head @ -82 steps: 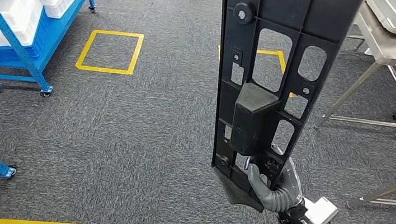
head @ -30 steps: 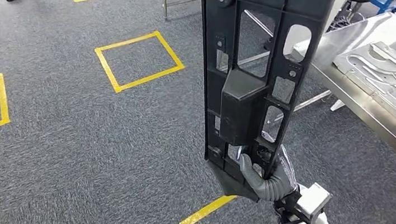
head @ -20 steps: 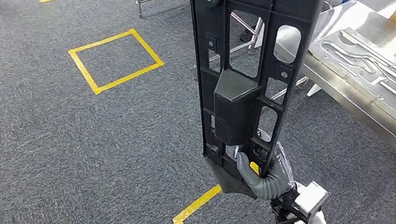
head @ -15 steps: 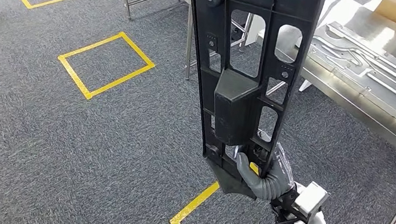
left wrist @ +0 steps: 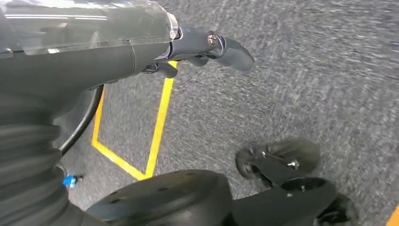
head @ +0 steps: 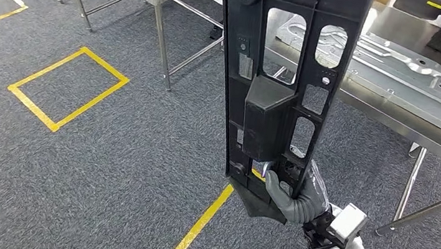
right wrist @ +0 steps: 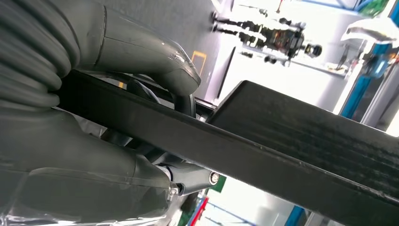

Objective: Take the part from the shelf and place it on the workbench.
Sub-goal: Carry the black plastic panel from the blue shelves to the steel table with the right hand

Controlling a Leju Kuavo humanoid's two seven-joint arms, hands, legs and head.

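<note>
Part [head: 285,88]: long black plastic panel, upright, gripped at its lower end by right hand [head: 297,196]. View has swung toward steel tabletop [head: 395,113], now close ahead; placement nears. Left hand [left wrist: 207,47] hangs empty, fingers loosely apart.

The part [head: 285,88] is showing matt black all over, with a small rectangular opening in its left rail and a raised black block at its middle. The right hand [head: 297,199] gripping its near end is showing grey, its fingers darker under a clear film, and the arm behind is gleaming silver-white. The left hand [left wrist: 117,47] is showing dark grey, with a blue-grey fingertip. The carpet [head: 106,168] is lying speckled dark grey, crossed by yellow tape lines [head: 66,85] forming rectangles. The workbench [head: 395,113] on the far right is shining bare silver steel, carrying a pale grey metal panel [head: 424,75].
</note>
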